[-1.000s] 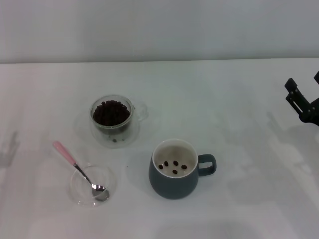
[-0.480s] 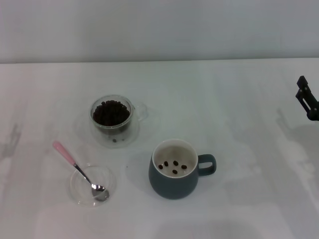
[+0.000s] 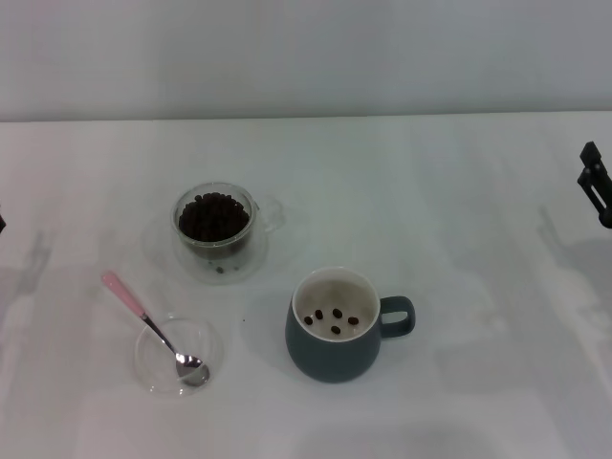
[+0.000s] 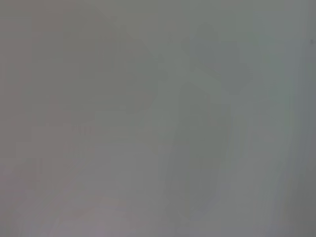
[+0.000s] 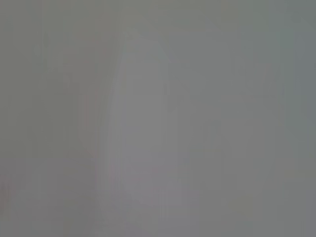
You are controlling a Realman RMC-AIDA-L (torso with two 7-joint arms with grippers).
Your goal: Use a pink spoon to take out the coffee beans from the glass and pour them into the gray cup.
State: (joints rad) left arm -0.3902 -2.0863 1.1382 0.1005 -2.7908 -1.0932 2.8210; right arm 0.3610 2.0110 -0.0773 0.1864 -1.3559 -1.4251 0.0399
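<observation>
Smooth white table [image 3: 459, 191], rounded gray cup [image 3: 333, 339]

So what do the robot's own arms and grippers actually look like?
Very little shows. The right gripper is a matte black, angular, blocky piece at the head view's right edge, with no cables or markings visible. Of the left arm only a tiny dark sliver shows at the left edge. Both wrist views show only blank grey.

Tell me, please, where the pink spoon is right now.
In the head view, the spoon lies front-left, its bowl resting in a shallow clear dish, left of the gray cup.
</observation>
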